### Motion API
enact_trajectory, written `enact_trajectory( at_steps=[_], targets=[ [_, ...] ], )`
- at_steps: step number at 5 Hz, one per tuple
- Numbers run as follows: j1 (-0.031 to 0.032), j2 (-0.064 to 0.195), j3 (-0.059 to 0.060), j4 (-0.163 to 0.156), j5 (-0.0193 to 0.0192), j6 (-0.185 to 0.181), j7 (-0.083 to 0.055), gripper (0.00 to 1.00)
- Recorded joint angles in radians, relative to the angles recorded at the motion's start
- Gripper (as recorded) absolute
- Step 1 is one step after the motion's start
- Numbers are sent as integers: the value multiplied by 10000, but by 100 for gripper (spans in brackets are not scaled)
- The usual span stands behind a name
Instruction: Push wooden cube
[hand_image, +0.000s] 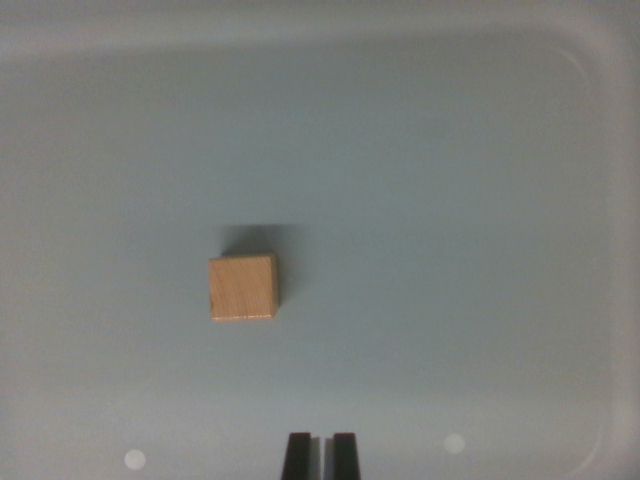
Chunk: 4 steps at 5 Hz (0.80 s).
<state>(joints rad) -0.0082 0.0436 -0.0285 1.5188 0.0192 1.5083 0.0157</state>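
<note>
A small light wooden cube (242, 288) lies on the pale grey-blue floor of a tray, a little left of the wrist view's middle, with a soft shadow above it. Two black fingertips of my gripper (320, 455) poke up from the bottom edge, close together with only a thin gap between them and nothing in it. The cube sits above and to the wrist view's left of the fingertips, well apart from them.
The tray's raised rim (600, 60) curves along the top and down the wrist view's right side. Two small white spots (134, 459) (454, 443) mark the floor near the bottom edge.
</note>
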Motion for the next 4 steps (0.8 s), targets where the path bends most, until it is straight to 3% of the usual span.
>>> enact_trajectory(
  at_steps=[3, 4],
  targets=[
    [21, 46, 27, -247, -11, -289, 24, 0],
    [48, 103, 59, -553, -26, -648, 54, 0]
  ],
)
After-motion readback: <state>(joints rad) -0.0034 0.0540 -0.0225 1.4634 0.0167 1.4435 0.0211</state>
